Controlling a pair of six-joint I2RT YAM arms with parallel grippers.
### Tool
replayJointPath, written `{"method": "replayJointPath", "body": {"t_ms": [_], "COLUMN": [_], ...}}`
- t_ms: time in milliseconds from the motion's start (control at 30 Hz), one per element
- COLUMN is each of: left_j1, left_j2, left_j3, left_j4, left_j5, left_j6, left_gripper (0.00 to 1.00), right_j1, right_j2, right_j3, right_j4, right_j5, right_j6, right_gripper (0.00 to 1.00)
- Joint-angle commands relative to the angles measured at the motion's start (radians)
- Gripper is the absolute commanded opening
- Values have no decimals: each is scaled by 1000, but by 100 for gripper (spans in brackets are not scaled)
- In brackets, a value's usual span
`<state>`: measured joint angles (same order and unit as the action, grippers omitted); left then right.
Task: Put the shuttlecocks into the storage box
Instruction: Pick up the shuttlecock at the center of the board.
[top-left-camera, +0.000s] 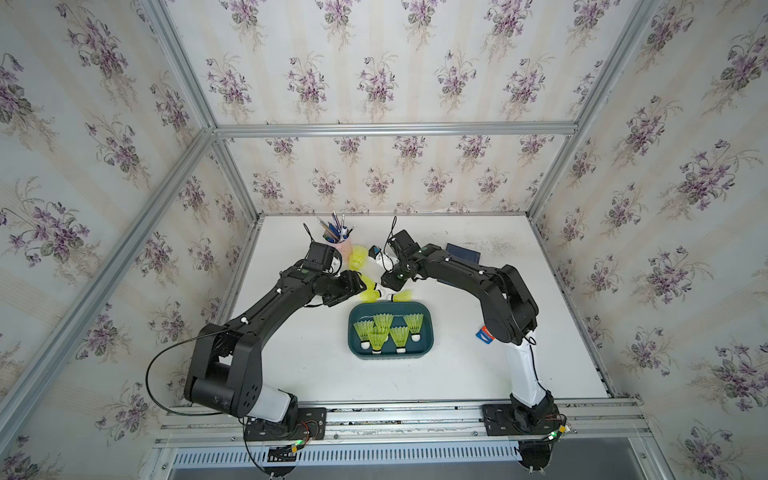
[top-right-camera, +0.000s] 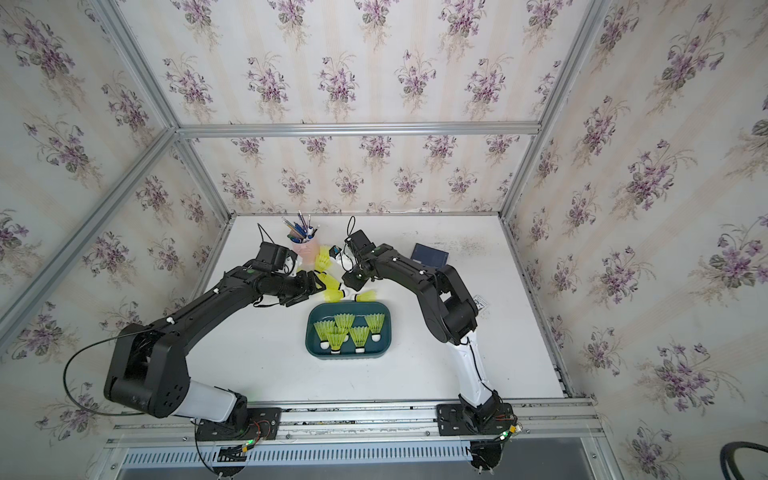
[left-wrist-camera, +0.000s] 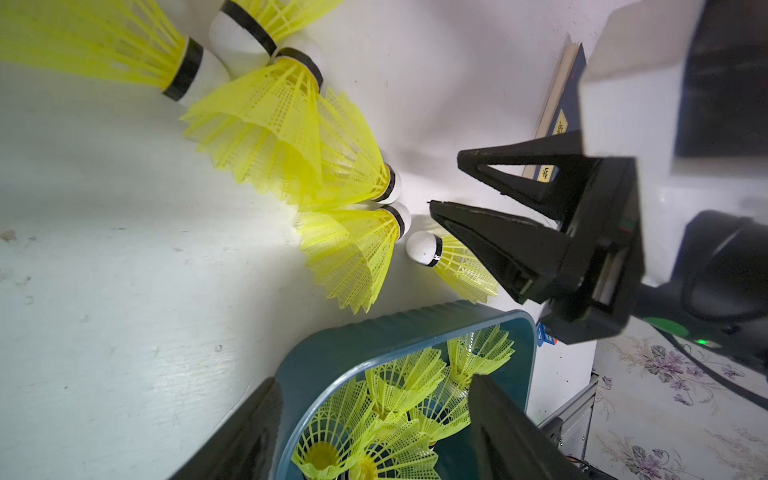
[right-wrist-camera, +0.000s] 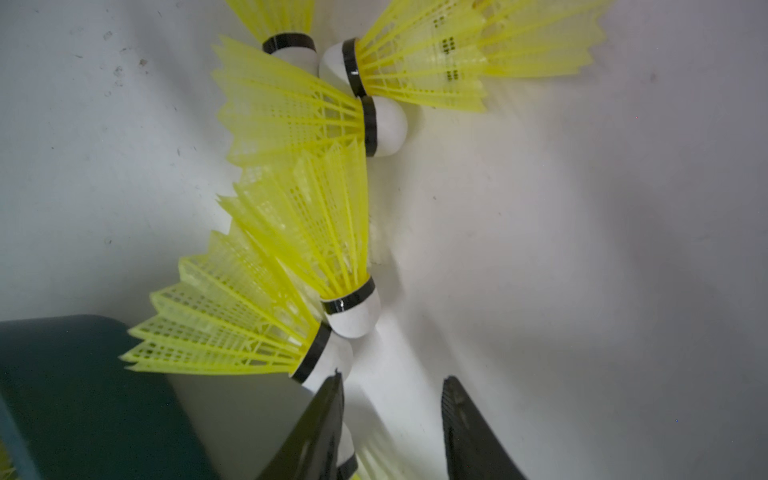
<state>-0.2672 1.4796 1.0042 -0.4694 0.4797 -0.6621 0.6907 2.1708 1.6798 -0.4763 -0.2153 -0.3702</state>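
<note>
The dark teal storage box (top-left-camera: 390, 308) (top-right-camera: 348, 306) holds several yellow-green shuttlecocks (top-left-camera: 378, 336) standing on their white tips. More shuttlecocks (top-left-camera: 370, 296) (left-wrist-camera: 353, 249) (right-wrist-camera: 316, 224) lie loose on the table just behind it. My left gripper (top-left-camera: 351, 287) (left-wrist-camera: 374, 378) hovers at the box's back left corner (left-wrist-camera: 332, 353), open, nothing between its fingers. My right gripper (top-left-camera: 388, 283) (right-wrist-camera: 394, 378) (left-wrist-camera: 444, 180) is low over the table on the other side of the loose pile, open with bare table in the gap. One finger's outer side (right-wrist-camera: 332, 399) is beside a shuttlecock's white tip (right-wrist-camera: 338, 361).
A pink pen cup (top-left-camera: 344, 246) full of pens stands behind the left gripper. A flat navy book (top-left-camera: 462, 252) (left-wrist-camera: 557, 104) lies behind the right arm. A small red and blue packet (top-left-camera: 486, 335) lies near the right arm's base. Papered walls close in three sides.
</note>
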Motion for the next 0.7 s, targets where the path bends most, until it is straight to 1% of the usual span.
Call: {"method": "replayJointPath", "body": {"t_ms": [0,367,500,667], "left_j1": [3,6,6,7], "left_j2": [-15,-19,-13,-9], "left_j3": [-7,-8,-4,-1], "left_j4": [-7,-23,-15,-17], "left_j5": [-13,-5,5,10], "left_j6": [-11,8,7,11], "left_gripper": [74,74,74,74], "right_j1": [2,11,11,17], "right_j2": [29,76,105,124], "right_j3": [29,63,94,97], "right_j4": [8,1,-10,-12], "right_j5": [-62,-72,-75,-73], "right_j6": [-48,-44,-33,-20], "right_gripper": [45,48,48,48]}}
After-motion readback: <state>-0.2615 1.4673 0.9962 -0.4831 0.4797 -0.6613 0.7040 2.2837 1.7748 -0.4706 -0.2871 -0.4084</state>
